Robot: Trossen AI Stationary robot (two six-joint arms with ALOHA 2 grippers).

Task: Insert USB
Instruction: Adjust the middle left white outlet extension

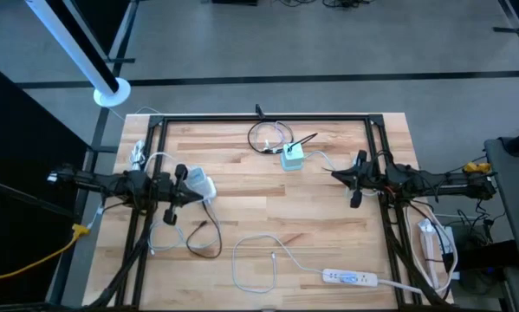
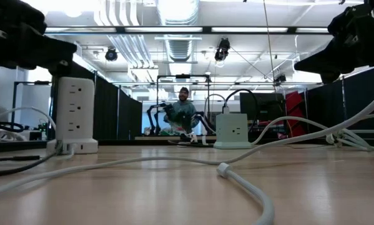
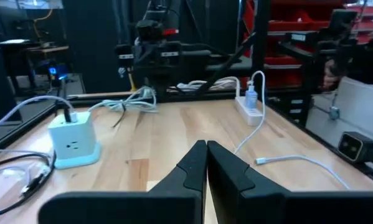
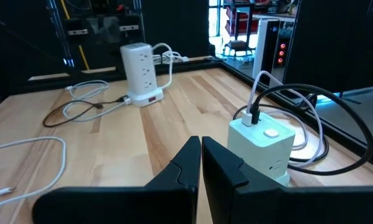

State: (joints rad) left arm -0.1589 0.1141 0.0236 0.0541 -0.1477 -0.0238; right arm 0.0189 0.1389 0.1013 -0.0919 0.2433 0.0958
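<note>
The job has not really begun. Both arms hang above the desk [image 1: 268,217] and neither has grabbed anything. The left tool [image 3: 206,163] is shut tight with nothing in it, up over the left side of the desk near the tall white plug tower [image 1: 204,185]. The right tool [image 4: 200,159] is shut tight and empty too, over the right side, near the small green plug box [image 1: 292,157].

The white cable [image 1: 261,253] lies loose on the front part of the desk. Its small free end [image 1: 274,256] rests flat on the wood, well apart from both tools. A long white power strip [image 1: 349,277] sits near the front right.

So nothing is plugged in by the robot yet. I think a tool must first open, go down, and pick up the cable end. Then it must push it into a hole.
</note>
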